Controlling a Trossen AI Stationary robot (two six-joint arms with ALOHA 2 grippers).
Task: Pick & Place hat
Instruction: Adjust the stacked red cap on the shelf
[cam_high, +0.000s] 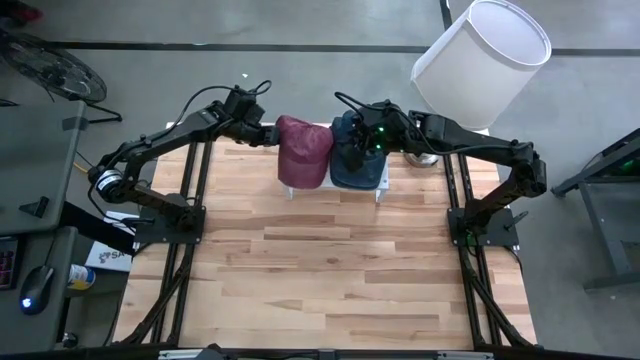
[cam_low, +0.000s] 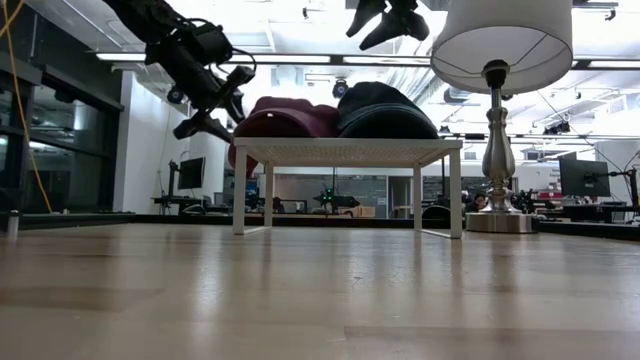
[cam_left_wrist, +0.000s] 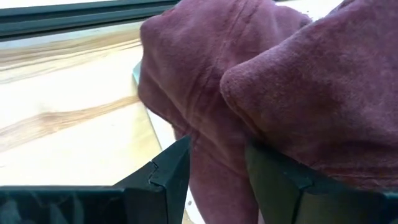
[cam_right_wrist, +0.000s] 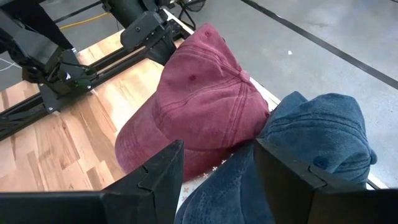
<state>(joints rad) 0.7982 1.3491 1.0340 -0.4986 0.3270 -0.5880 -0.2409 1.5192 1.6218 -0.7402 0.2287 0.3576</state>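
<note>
Your workspace is a pale wood counter (cam_high: 330, 270) on a grey concrete floor, with a white-shaded lamp (cam_high: 480, 62) at the far right corner. From above, a maroon hat (cam_high: 304, 150) and a blue hat (cam_high: 357, 155) sit side by side, touching, on a small white stand (cam_high: 336, 187); the left claw (cam_high: 268, 135) is at the maroon hat's outer edge, the right claw (cam_high: 358, 143) over the blue one. At counter height, the left claw (cam_low: 222, 108) is level with the maroon hat (cam_low: 285, 118), while the right claw (cam_low: 392, 22) hangs clear above the blue hat (cam_low: 380, 112). Your left wrist camera shows the open fingers (cam_left_wrist: 166, 177) straddling a fold of maroon fabric (cam_left_wrist: 249, 93); the hat is already on the stand, so back away without closing. The right wrist camera shows that claw's fingers (cam_right_wrist: 155, 177) spread, holding nothing.
</note>
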